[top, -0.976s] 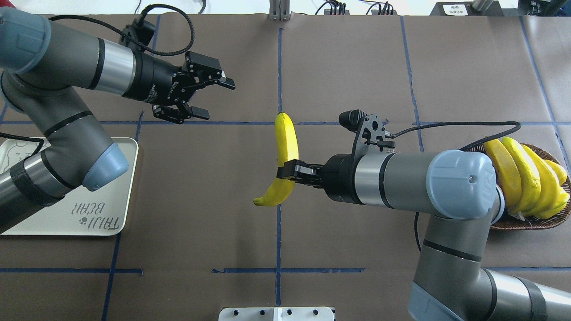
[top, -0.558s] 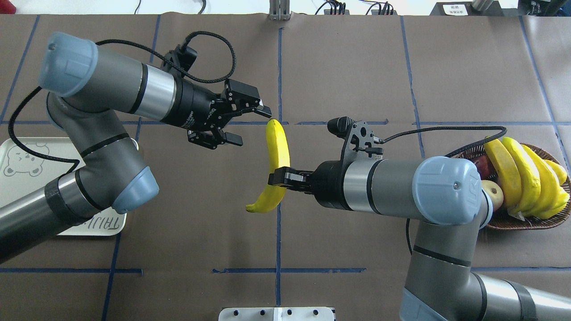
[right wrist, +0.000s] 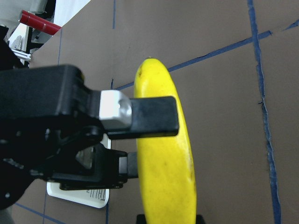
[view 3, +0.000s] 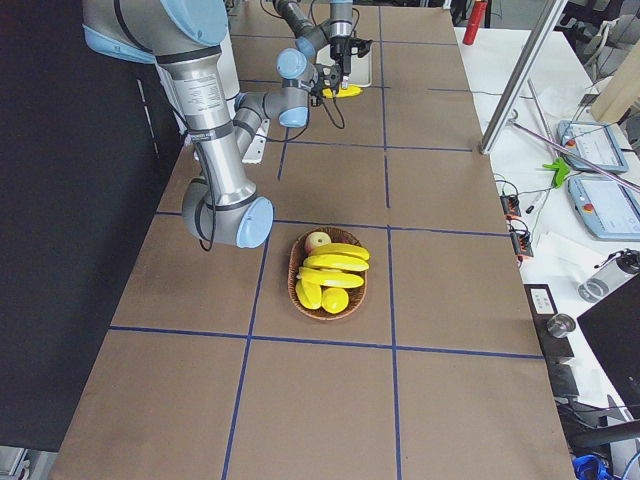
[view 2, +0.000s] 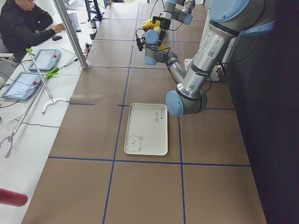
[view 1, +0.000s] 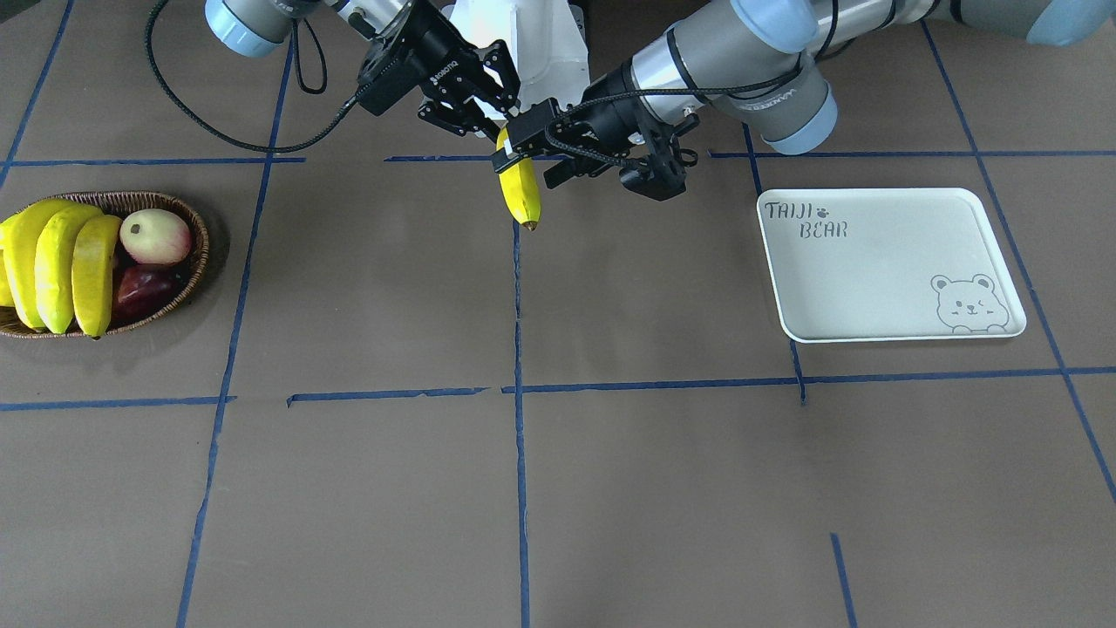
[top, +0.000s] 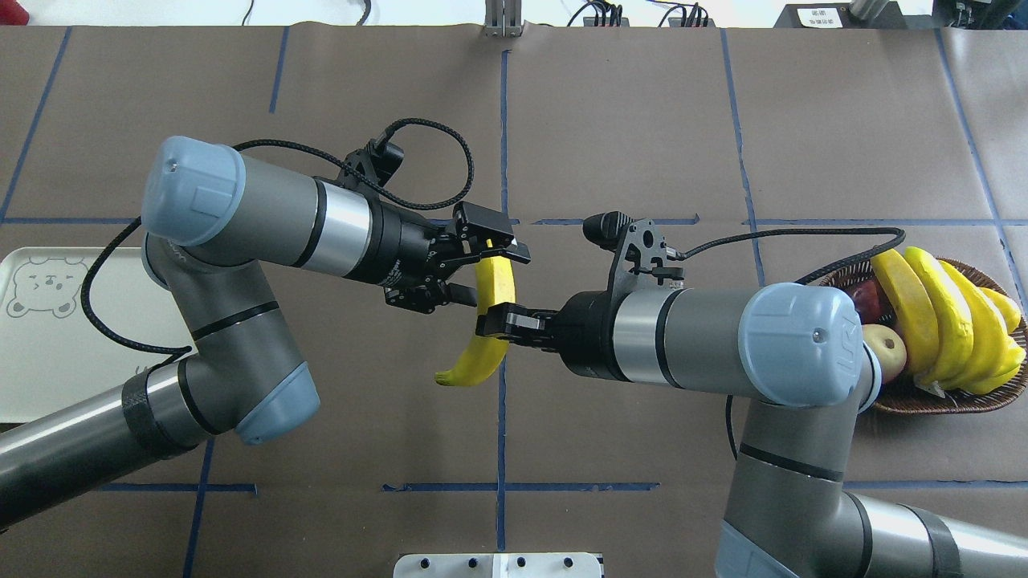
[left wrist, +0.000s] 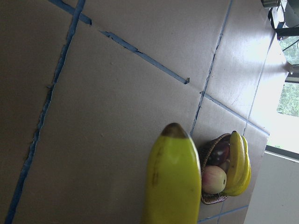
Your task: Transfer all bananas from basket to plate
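Observation:
A yellow banana (top: pixel 474 365) hangs over the middle of the table, with my right gripper (top: pixel 496 321) shut on its middle. My left gripper (top: pixel 491 277) is open, one of its fingers (right wrist: pixel 154 116) on each side of the banana's far half (view 1: pixel 520 192). The left wrist view shows that banana (left wrist: pixel 173 182) close up, dark tip outward. Several more bananas (top: pixel 940 321) lie in the wicker basket (top: pixel 932 404) at the right. The white plate (top: pixel 48 353) lies at the left with nothing on it (view 1: pixel 881 270).
A pale red-yellow fruit (view 1: pixel 155 235) and a dark red fruit (view 1: pixel 135 290) share the basket (view 1: pixel 202 249). Blue tape lines cross the brown table. A white bracket (top: pixel 498 564) sits at the near edge. A person (view 2: pixel 23 28) sits at a desk beyond the table.
My left arm swung right, away from the plate, and its open fingers now straddle the banana. The right gripper carried the banana slightly left and nearer the robot.

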Available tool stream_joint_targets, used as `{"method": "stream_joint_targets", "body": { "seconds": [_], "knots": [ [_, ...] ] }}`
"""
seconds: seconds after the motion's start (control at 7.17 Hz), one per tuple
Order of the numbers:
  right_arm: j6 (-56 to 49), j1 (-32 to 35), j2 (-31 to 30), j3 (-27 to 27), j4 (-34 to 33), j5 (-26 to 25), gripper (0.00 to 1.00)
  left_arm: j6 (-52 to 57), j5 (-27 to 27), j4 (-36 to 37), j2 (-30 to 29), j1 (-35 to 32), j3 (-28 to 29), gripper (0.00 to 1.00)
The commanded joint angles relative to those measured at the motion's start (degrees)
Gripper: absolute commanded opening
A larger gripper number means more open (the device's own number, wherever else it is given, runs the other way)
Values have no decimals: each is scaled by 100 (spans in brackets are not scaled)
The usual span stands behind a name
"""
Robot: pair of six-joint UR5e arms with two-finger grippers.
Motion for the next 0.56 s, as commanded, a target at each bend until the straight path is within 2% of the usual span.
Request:
{"method": "stream_joint_targets", "body": {
  "seconds": [0.0, 0.14, 0.28, 0.42],
  "knots": [
    [0, 6, -12, -5, 11, 22, 3, 268, 27, 5, 21, 16, 2, 1],
    [9, -11, -4, 4, 19, 31, 39, 480, 27, 40, 21, 7, 11, 0],
    [17, -29, 5, 13, 19, 5, 99, 490, 27, 40, 30, 7, 28, 0],
    [18, -20, -3, 30, 19, 13, 100, 491, 27, 49, 30, 7, 28, 0]
  ]
}}
